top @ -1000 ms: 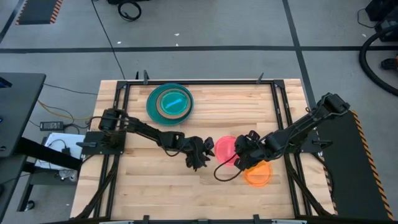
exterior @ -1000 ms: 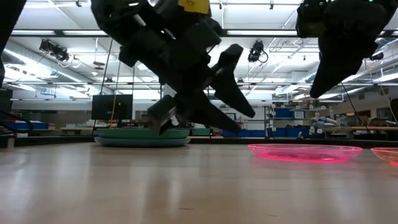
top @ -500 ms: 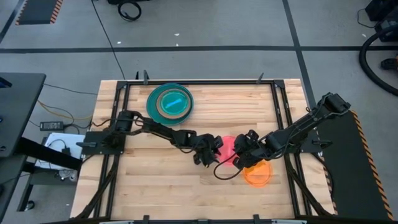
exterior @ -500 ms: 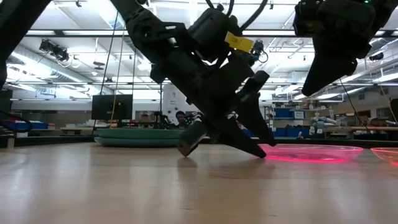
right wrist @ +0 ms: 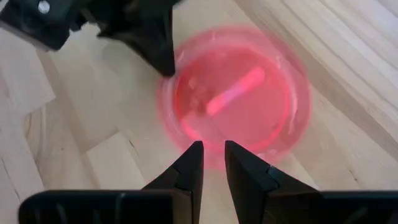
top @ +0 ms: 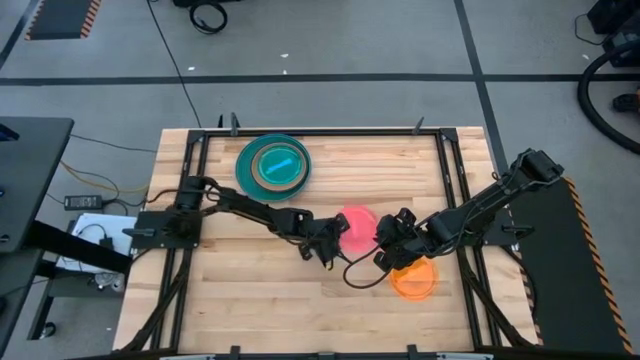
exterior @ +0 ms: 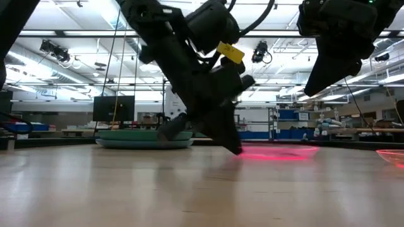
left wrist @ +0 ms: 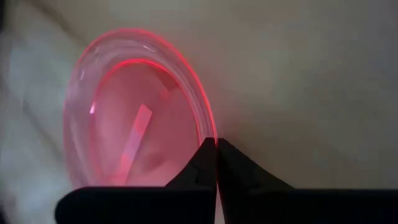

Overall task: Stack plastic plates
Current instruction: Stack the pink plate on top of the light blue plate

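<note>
A small translucent pink plate (top: 358,228) lies near the table's middle; my left gripper (top: 337,238) is shut on its rim, at the plate's left side. My right gripper (right wrist: 213,155) hovers over the plate's near right side, its fingers a little apart with nothing between them. An orange plate (top: 413,278) lies flat on the table near the right arm. At the far left, a stack of teal plates with a tan one between them (top: 274,164) rests on the table. My left gripper pinches the pink plate's rim (left wrist: 214,138) between its two fingertips, one finger on the inner side and one on the outer. The fingers come from the table's left, slanting down to the table top (exterior: 235,148). Whether the held edge is lifted I cannot tell.
A black metal frame (top: 200,180) runs along the table's edges. A dark cable (top: 360,280) loops on the wood below the right gripper. Bare wood lies between the stack and the pink plate and along the near side.
My left gripper has gone a little toward the table's far edge and down to the pink plate, then shut on its rim. The plate has shifted a little toward the far edge.
</note>
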Controlling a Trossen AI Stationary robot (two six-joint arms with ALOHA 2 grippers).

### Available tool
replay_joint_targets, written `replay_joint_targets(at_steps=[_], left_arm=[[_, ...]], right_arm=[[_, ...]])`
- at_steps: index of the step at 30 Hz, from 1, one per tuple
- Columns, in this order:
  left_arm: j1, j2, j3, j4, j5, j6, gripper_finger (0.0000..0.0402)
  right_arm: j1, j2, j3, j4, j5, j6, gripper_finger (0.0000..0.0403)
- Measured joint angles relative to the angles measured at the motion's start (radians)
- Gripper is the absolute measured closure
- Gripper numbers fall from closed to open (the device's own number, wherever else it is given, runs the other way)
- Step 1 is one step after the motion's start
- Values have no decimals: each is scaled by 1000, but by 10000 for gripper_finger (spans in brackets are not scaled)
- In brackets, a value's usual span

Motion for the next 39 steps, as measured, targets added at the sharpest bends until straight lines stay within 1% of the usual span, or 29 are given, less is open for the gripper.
replay_joint_targets(at_steps=[4, 6, 10, 14, 18, 20, 22, 29, 33, 37, 39], left_arm=[[3, -85, -1, -173, -157, -121, 398], [14, -120, -1, -293, -202, -199, 398], [39, -177, -2, -448, -236, -343, 399], [51, -236, -2, -529, -300, -441, 400], [83, -292, -2, -583, -302, -530, 400], [106, -310, -6, -587, -305, -556, 400], [127, -344, -46, -561, -307, -559, 400], [234, -492, -271, -435, -298, -608, 400], [315, -546, -370, -379, -267, -610, 400], [406, -561, -414, -341, -210, -593, 400], [442, -556, -436, -290, -179, -589, 399]], right_arm=[[0, 0, 0, 2, -1, 7, 326], [0, 0, 0, 9, -1, 3, 326], [0, 0, 0, 20, 0, -10, 326], [-2, 0, 0, 26, 6, -25, 326], [-2, 0, 0, 42, 6, -43, 326], [-2, 0, 0, 49, 11, -53, 326], [-2, 0, 0, 64, 24, -62, 326], [-3, 1, 1, 97, 23, -103, 326], [-20, 1, 0, 109, -5, -125, 326], [-31, 1, 0, 141, -10, -139, 326], [-31, 1, 1, 147, -11, -149, 326]])
